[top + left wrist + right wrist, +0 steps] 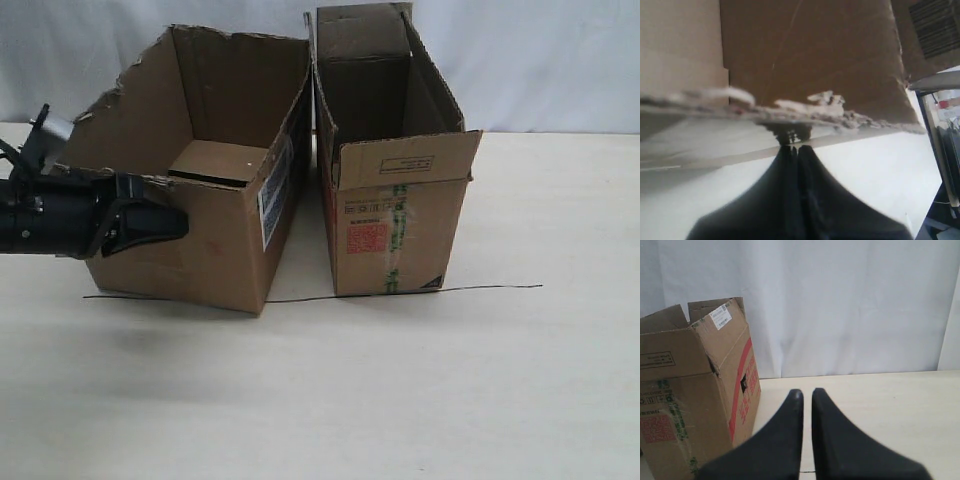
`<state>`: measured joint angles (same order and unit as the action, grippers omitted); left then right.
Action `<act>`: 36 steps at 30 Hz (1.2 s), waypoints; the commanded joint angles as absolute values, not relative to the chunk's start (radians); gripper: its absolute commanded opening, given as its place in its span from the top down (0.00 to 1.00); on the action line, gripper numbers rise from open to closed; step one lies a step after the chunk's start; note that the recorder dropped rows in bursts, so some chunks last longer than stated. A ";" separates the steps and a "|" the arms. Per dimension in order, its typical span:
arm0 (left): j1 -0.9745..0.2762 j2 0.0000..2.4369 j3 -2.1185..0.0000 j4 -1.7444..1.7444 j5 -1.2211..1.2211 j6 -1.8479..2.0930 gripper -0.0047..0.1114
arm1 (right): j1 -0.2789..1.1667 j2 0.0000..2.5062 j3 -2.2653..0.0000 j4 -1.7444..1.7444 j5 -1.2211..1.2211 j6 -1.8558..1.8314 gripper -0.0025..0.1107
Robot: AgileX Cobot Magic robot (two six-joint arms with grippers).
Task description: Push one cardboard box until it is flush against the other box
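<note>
Cardboard box (200, 200), wide and torn-rimmed, sits just ahead of our left gripper (180, 224), whose closed fingertips touch its outer wall, grasping nothing. Inside we see only a folded bottom flap (215, 160). Beyond it, a narrow gap away, stands the other box (395, 200), open-topped. Our right gripper (806, 392) shows 2 fingers nearly together, holding nothing.

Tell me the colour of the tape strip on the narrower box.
Green, running down the front of the narrower box beside its red stamp. Exterior view shows it best.
</note>
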<state>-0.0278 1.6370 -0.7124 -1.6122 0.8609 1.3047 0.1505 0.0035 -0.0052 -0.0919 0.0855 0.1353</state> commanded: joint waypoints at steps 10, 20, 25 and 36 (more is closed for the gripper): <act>-0.035 1.640 -0.713 -1.744 0.813 1.386 0.96 | 0.154 0.000 0.000 -0.093 0.079 0.135 0.93; 0.023 1.554 -0.713 -1.742 1.078 1.418 0.96 | 0.154 0.000 0.000 -0.093 0.079 0.135 0.93; 0.184 1.436 -0.713 -1.692 1.118 1.418 0.96 | 0.154 0.000 0.000 -0.093 0.079 0.135 0.93; 0.549 1.529 -0.716 -1.689 0.920 1.438 0.96 | 0.154 0.000 0.000 -0.093 0.079 0.135 0.93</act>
